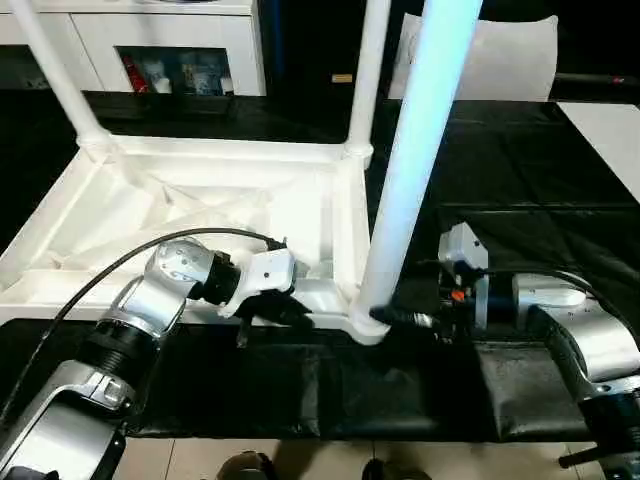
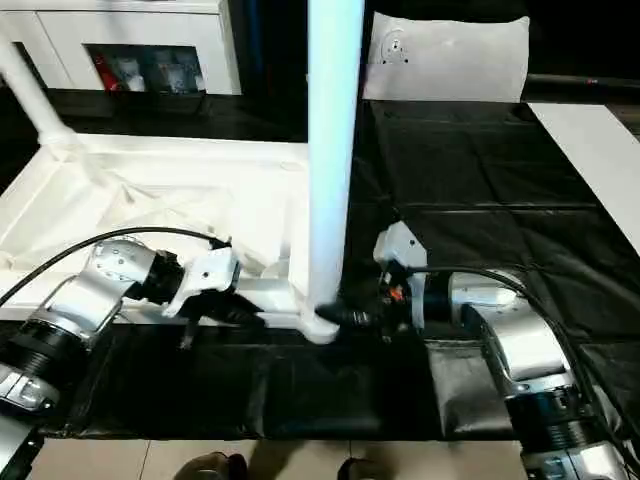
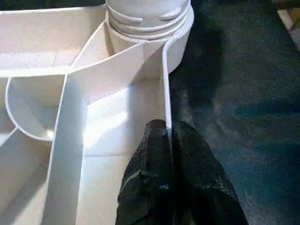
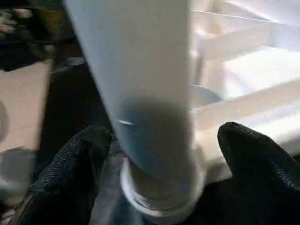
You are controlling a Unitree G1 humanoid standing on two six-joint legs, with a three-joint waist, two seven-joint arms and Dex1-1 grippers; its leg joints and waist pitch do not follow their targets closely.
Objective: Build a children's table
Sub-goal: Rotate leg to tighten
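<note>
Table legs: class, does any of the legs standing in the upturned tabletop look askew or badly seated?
None clearly does. The near leg stands about upright in its corner socket, the far legs lean only slightly, and the tabletop lies flat.

Silver cylindrical forearms with black ribbed collars; white wrist housings. A black cable loops over the left forearm (image 1: pixel 150 300). Right wrist (image 2: pixel 420 285) carries orange markings. Textured black fingers (image 4: pixel 70 164), rounded tips.

Head stereo pair looking down, wrist cameras close, sharing near leg (image 1: pixel 410 170)
</note>
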